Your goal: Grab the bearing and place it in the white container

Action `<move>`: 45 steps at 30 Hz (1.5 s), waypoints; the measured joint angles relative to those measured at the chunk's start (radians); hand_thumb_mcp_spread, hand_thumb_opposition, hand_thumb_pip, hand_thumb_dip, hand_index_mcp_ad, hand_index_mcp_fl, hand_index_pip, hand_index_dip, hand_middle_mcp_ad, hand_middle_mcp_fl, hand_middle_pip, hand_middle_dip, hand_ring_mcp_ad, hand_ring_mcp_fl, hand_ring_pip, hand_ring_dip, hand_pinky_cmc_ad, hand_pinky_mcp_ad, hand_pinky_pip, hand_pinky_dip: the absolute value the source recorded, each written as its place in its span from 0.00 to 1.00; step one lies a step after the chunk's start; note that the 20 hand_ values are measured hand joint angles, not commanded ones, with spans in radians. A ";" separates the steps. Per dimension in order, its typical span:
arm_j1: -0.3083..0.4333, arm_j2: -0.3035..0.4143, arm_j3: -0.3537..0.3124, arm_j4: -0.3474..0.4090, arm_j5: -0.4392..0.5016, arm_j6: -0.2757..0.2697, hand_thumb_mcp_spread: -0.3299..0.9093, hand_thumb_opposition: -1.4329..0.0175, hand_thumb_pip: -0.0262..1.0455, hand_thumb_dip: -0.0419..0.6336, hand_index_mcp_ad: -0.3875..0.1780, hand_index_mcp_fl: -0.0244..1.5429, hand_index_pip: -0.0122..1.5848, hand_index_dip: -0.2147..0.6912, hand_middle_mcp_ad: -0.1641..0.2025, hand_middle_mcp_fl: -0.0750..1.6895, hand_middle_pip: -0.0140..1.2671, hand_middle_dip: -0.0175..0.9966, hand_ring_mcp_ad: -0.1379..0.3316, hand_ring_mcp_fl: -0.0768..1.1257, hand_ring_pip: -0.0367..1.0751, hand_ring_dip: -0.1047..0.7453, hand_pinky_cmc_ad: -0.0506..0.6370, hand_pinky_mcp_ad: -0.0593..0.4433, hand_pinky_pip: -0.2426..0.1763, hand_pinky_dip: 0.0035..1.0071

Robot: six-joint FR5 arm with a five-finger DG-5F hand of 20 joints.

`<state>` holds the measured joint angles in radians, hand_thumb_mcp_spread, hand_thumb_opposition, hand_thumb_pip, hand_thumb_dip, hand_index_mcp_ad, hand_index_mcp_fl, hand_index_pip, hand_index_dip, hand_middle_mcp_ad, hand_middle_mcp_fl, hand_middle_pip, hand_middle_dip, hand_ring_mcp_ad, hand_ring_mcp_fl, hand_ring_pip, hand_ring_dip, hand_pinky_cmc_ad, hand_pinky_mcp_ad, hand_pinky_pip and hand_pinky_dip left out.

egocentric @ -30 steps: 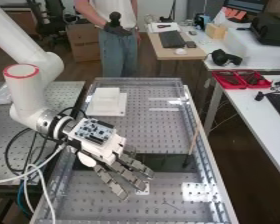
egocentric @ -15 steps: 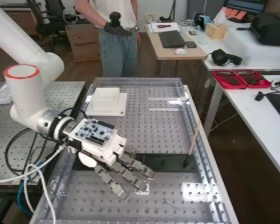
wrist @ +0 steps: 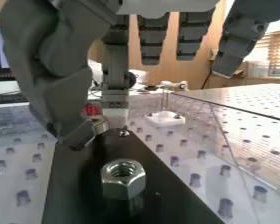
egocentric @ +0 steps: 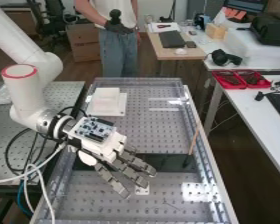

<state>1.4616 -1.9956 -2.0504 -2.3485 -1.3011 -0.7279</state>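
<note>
Between thumb and index finger of hand (egocentric: 103,148), brg (wrist: 99,125) pinched, partly hidden, wrist cam.

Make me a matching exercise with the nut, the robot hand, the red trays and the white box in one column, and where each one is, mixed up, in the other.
1. Nut
2. Robot hand
3. Red trays
4. White box

A. At the end of the white arm
B. Toward the far end of the bench
C. On the black strip
D. On a white desk

Right pairs: 1-C, 2-A, 3-D, 4-B
</note>
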 joint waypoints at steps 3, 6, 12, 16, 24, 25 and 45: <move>0.005 0.020 0.000 0.001 -0.006 -0.003 0.54 0.39 0.62 0.49 0.53 0.21 0.94 0.31 0.59 0.04 0.10 0.18 0.60 0.06 0.11 0.22 0.65 0.74 0.43 0.22; 0.012 0.037 -0.001 -0.002 -0.011 -0.005 0.54 0.39 0.62 0.49 0.53 0.21 0.94 0.32 0.59 0.04 0.10 0.18 0.60 0.06 0.11 0.22 0.65 0.74 0.43 0.22; 0.051 0.104 -0.012 -0.037 -0.014 -0.011 0.54 0.39 0.62 0.49 0.53 0.21 0.94 0.32 0.59 0.04 0.10 0.18 0.61 0.06 0.11 0.22 0.65 0.74 0.43 0.22; 0.089 0.142 -0.022 -0.075 -0.003 -0.013 0.54 0.39 0.62 0.50 0.53 0.21 0.94 0.31 0.59 0.05 0.11 0.18 0.61 0.06 0.11 0.22 0.63 0.74 0.44 0.22; 0.203 0.205 -0.043 -0.160 0.066 -0.017 0.54 0.39 0.62 0.49 0.53 0.22 0.93 0.32 0.59 0.04 0.10 0.18 0.59 0.06 0.11 0.22 0.62 0.73 0.44 0.22; 0.225 0.215 -0.047 -0.172 0.082 -0.018 0.54 0.39 0.62 0.49 0.53 0.22 0.93 0.32 0.59 0.04 0.11 0.18 0.58 0.06 0.11 0.22 0.62 0.73 0.44 0.22; 0.443 0.362 -0.204 -0.198 0.042 -0.003 0.54 0.39 0.62 0.49 0.53 0.22 0.93 0.32 0.59 0.04 0.11 0.18 0.57 0.06 0.11 0.22 0.62 0.73 0.44 0.22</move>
<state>1.9042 -1.6339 -2.2546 -2.5462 -1.2586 -0.7314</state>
